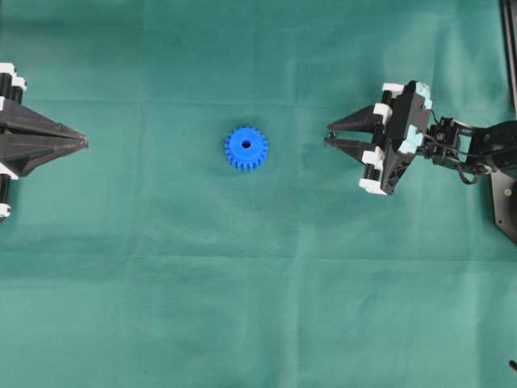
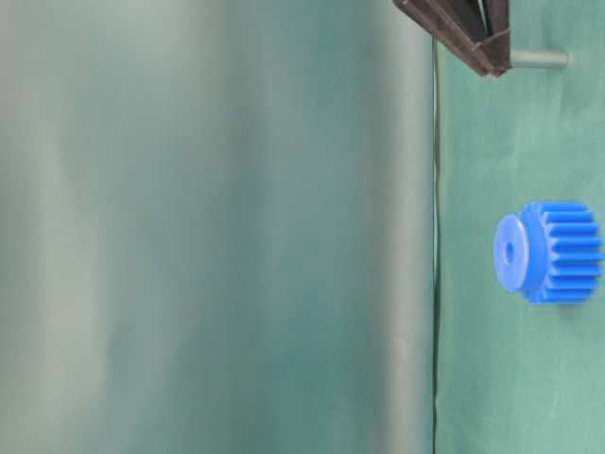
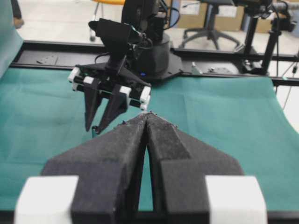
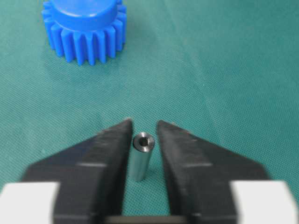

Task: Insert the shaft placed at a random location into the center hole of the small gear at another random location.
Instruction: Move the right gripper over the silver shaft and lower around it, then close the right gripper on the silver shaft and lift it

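Observation:
The small blue gear (image 1: pixel 245 149) lies flat on the green cloth at mid-table, hub up, and its center hole (image 1: pixel 245 146) is empty. In the table-level view the gear (image 2: pixel 553 252) is seen side-on. The silvery shaft (image 4: pixel 141 156) stands upright on the cloth between the fingers of my right gripper (image 4: pixel 144 123). It is against one finger with a gap to the other. The right gripper (image 1: pixel 327 134) is open, to the right of the gear. The gear (image 4: pixel 86 30) lies ahead of it. My left gripper (image 1: pixel 81 143) is shut and empty at the far left.
The green cloth (image 1: pixel 258 307) covers the whole table. In the left wrist view the right arm's base (image 3: pixel 149 56) and a black frame rail (image 3: pixel 224 58) stand at the far edge, with the left gripper (image 3: pixel 148 115) in front.

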You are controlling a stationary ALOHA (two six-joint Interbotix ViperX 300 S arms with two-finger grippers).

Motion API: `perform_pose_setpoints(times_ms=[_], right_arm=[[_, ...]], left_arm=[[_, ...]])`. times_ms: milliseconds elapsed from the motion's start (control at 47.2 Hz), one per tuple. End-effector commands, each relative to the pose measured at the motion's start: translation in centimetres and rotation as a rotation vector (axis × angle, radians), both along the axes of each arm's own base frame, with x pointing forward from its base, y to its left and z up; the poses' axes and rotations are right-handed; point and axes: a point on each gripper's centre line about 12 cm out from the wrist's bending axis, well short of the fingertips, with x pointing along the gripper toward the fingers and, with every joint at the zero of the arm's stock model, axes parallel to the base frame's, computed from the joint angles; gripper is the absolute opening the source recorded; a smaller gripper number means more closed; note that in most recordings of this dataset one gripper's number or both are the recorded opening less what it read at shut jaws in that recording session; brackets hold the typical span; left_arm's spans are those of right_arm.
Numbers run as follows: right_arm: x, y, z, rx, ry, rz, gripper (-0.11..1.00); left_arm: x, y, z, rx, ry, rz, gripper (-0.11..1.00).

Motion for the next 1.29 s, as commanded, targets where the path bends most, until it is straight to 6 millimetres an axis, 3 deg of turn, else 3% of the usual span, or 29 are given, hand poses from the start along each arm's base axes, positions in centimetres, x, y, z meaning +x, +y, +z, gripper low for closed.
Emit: perform_pose_setpoints(times_ms=[0,381,825,1058,1270], right_arm=[[0.4,-0.1,0.5,-0.006,-0.025,0.002,0.29],[0.5,-0.1,1.1,0.013,-0.054,-0.01,0.27],[0.2,0.7,7.6,0.037,-0.097,0.032,0.27],[0.1,0.8,8.0,0.039,-0.074,0.045,0.27],[1.4,1.0,8.3,0.036,-0.079,0.06,0.27]], left_arm=[[0.1,0.0,0.4,-0.003,-0.015,0.001,0.0],[0.1,0.0,0.4,-0.006,-0.012,0.0,0.0],[0.0,0.0,0.5,-0.006,-0.017,0.0,0.0],[0.1,0.0,0.4,-0.006,-0.014,0.0,0.0],[0.1,0.0,0.4,-0.008,-0.014,0.001,0.0]])
